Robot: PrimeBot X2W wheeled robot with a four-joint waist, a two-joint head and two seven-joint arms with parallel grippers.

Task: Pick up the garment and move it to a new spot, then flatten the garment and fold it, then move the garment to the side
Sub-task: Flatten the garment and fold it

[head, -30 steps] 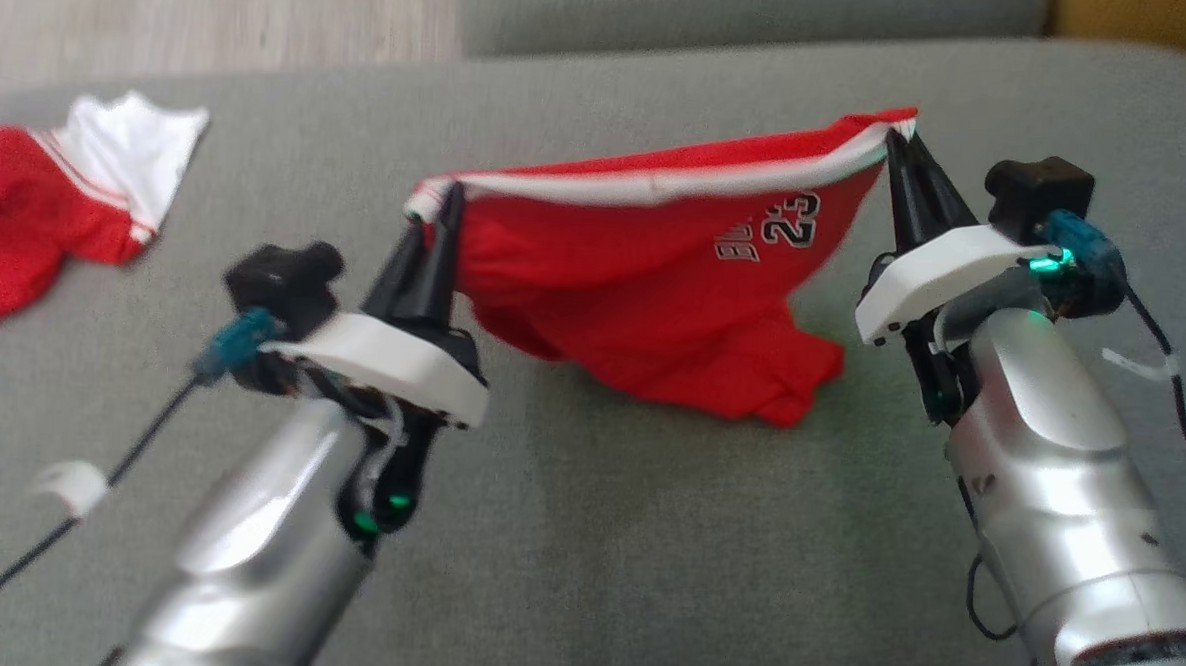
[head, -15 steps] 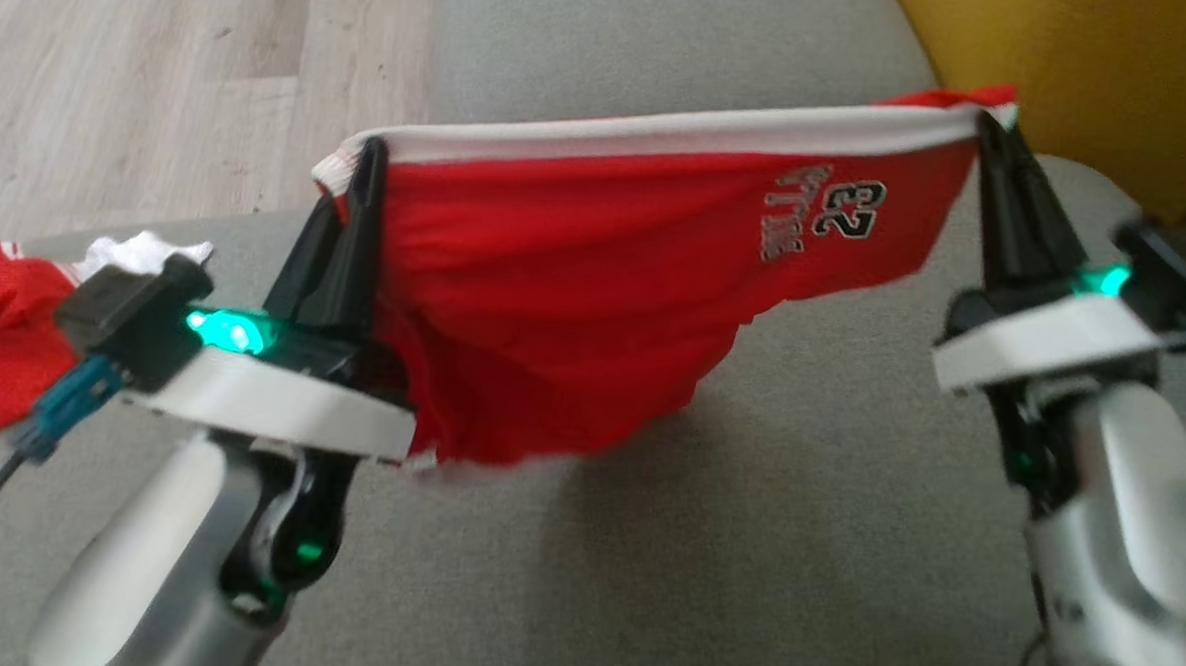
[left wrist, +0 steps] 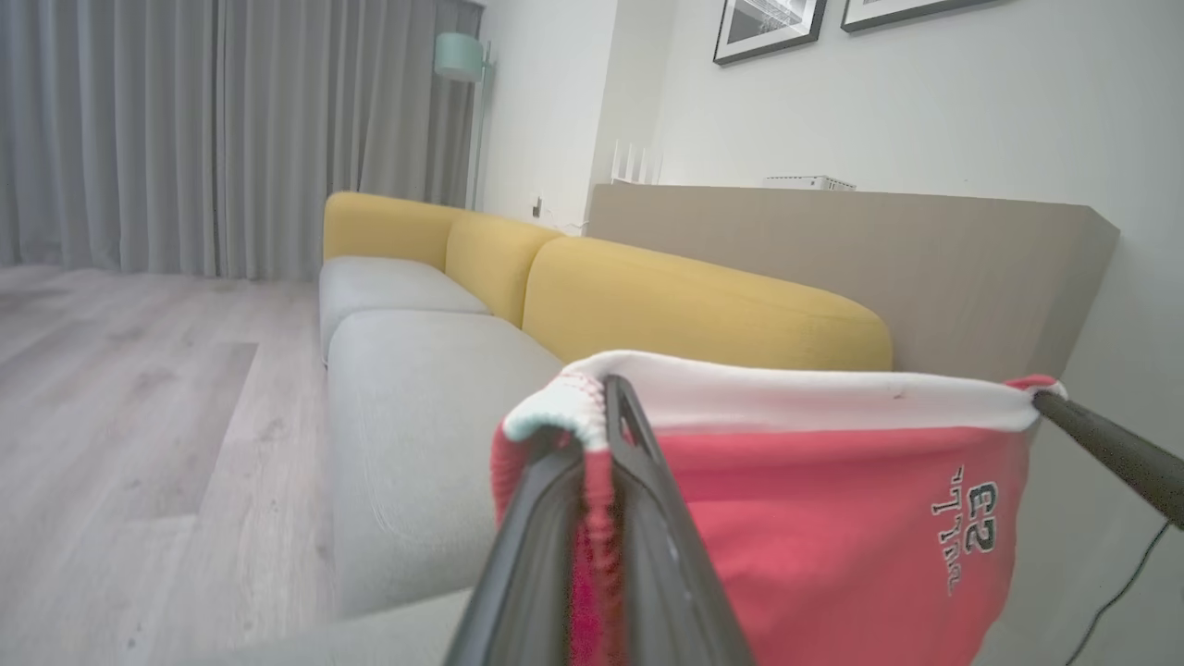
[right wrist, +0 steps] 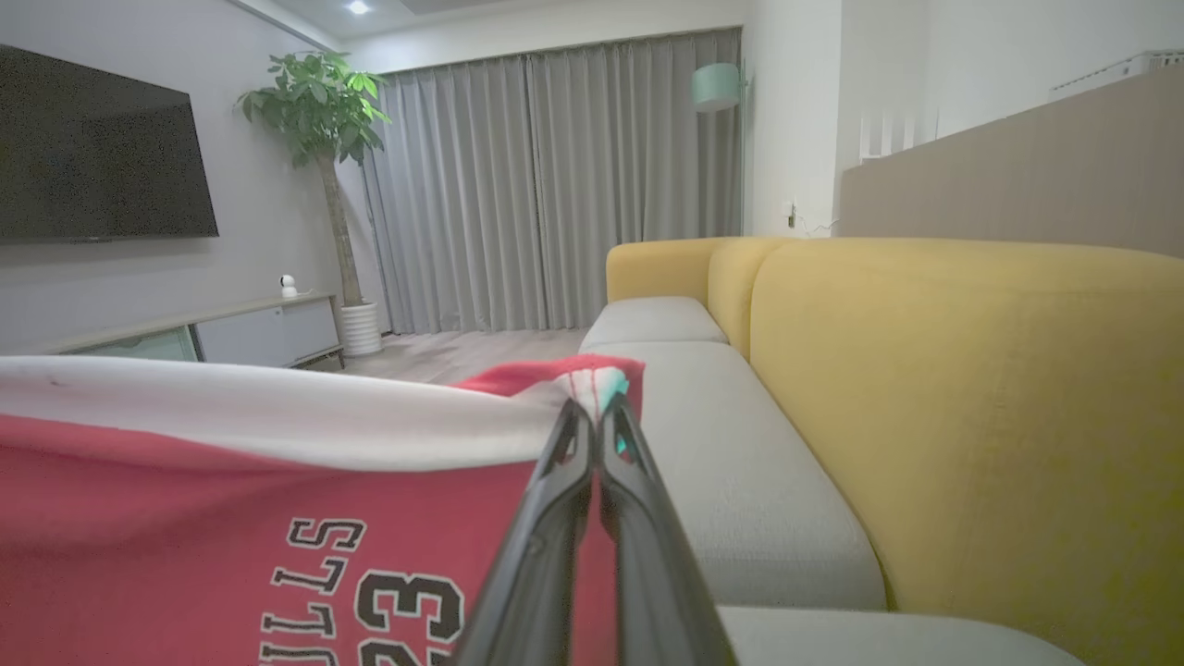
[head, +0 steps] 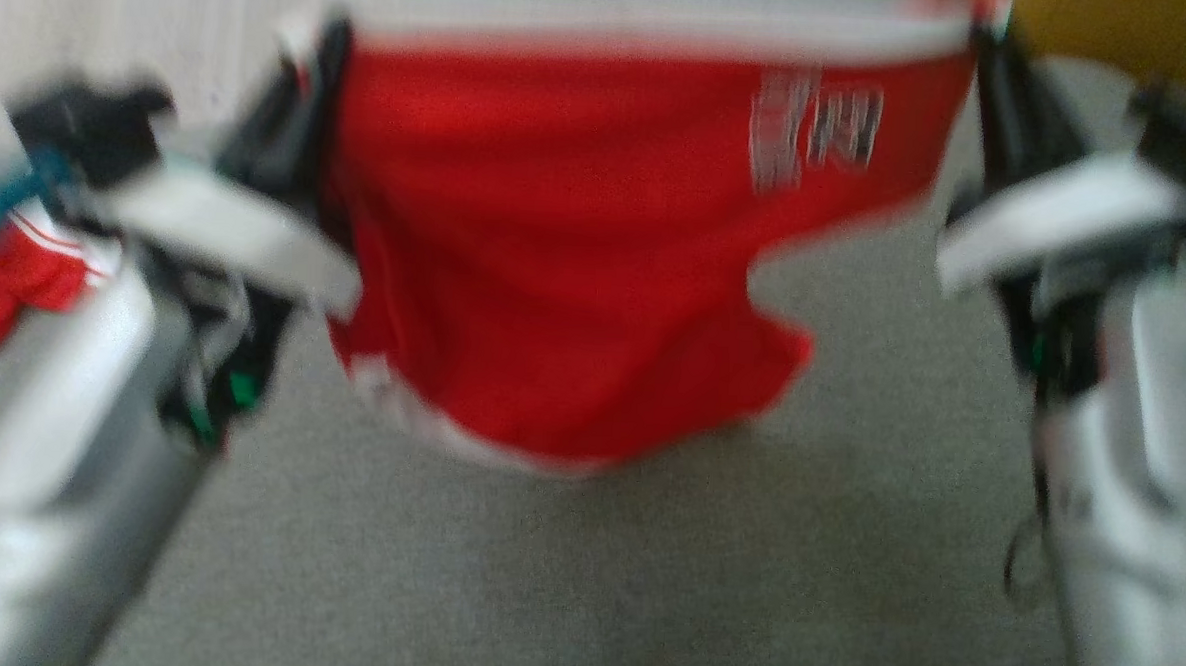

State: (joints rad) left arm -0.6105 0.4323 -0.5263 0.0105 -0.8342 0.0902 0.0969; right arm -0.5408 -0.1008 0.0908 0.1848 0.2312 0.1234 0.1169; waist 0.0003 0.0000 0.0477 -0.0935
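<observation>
Head view, garment: we see a red garment (head: 576,252) with a white band along its top edge and a dark number print near the upper right. It hangs spread between the two tools above the grey sofa seat (head: 642,575). The blur hides whether its lower edge touches the seat.
Head view, tools: the left tool (head: 315,51) is clamped on the band's left corner and the right tool (head: 996,50) on its right corner.
Head view, aside: a second red-and-white garment (head: 5,277) lies at the left edge.
Left wrist view, left tool: its fingers (left wrist: 647,518) are closed tight, with the ribbed white corner and a red seam squeezed between them.
Left wrist view, garment: the band runs straight across to the right tool (left wrist: 1050,407), and the print sits near that end.
Right wrist view, right tool: we find it (right wrist: 592,421) pinched fully together on the corner where the white band meets the red.
Right wrist view, garment: the cloth (right wrist: 231,518) spreads leftward, its black-outlined letters and number turned sideways, beside the yellow backrest (right wrist: 971,388).
</observation>
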